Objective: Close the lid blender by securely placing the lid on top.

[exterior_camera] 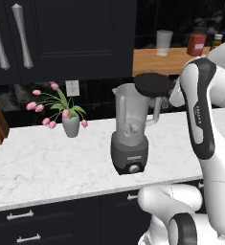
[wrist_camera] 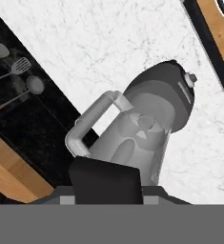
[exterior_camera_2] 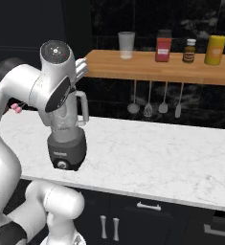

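Lid (exterior_camera: pixel 153 84) is pinched by the gripper (wrist_camera: pixel 105 187) fingers; the blender (exterior_camera: pixel 131 129) jar mouth is just below the fingers, uncovered.

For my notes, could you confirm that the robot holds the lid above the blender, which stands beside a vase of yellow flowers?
Not quite: the flowers are pink, as the left base view shows. The rest holds: the lid is held above the blender, beside the vase.
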You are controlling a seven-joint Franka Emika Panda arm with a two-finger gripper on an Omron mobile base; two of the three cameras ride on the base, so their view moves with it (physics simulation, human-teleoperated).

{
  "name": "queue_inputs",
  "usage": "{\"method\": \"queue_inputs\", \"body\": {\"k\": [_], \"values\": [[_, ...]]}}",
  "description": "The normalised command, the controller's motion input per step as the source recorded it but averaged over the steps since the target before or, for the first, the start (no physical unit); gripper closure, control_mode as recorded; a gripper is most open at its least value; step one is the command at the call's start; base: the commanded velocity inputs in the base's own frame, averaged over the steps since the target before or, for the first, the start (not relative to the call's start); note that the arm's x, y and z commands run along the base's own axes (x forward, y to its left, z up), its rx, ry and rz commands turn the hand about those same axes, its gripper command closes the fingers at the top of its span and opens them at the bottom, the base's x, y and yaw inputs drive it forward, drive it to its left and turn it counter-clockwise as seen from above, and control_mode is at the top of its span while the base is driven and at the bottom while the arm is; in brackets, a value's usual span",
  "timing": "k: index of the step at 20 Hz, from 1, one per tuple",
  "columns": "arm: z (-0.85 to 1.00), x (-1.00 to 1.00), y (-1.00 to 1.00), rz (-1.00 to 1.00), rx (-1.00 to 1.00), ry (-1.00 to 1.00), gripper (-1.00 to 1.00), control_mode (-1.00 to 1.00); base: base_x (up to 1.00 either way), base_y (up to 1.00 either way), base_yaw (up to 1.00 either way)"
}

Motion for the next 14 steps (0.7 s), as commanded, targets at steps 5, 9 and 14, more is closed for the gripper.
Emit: {"method": "queue_inputs", "body": {"k": [5, 9, 14], "values": [[0.00, 0.47, 0.27, -0.01, 0.02, 0.09, 1.00, -1.00, 0.00, 0.00, 0.00], [0.00, 0.46, 0.18, 0.00, 0.03, 0.05, 1.00, -1.00, 0.00, 0.00, 0.00], [0.00, 0.33, 0.12, 0.00, 0.02, 0.00, 1.00, -1.00, 0.00, 0.00, 0.00]]}}
